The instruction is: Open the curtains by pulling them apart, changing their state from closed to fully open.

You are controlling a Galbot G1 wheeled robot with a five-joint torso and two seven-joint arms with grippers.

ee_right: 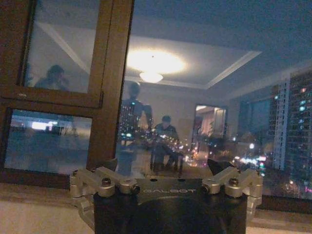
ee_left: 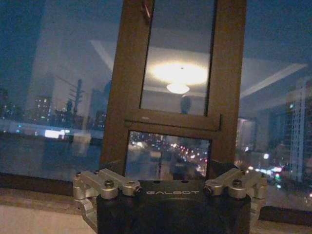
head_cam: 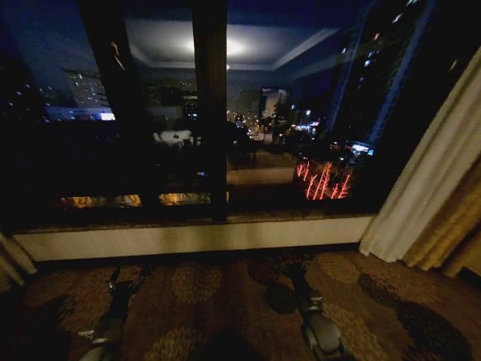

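The curtains stand drawn apart, leaving the dark window [head_cam: 225,128] bare. One off-white curtain panel [head_cam: 425,173] hangs bunched at the right side, reaching the floor. A small fold of pale fabric [head_cam: 10,263] shows at the far left edge. My left gripper [head_cam: 128,277] hangs low over the carpet, open and holding nothing, well away from any fabric. My right gripper [head_cam: 294,269] is also low and open, left of the right-hand panel. In the wrist views the left gripper [ee_left: 165,168] and right gripper [ee_right: 163,165] face the glass with their jaws spread wide.
Golden-brown drapes [head_cam: 451,226] hang behind the right panel. A pale sill [head_cam: 188,239] runs under the window, and a brown window frame post [head_cam: 210,113] stands at centre. Patterned carpet [head_cam: 225,316] lies between me and the wall.
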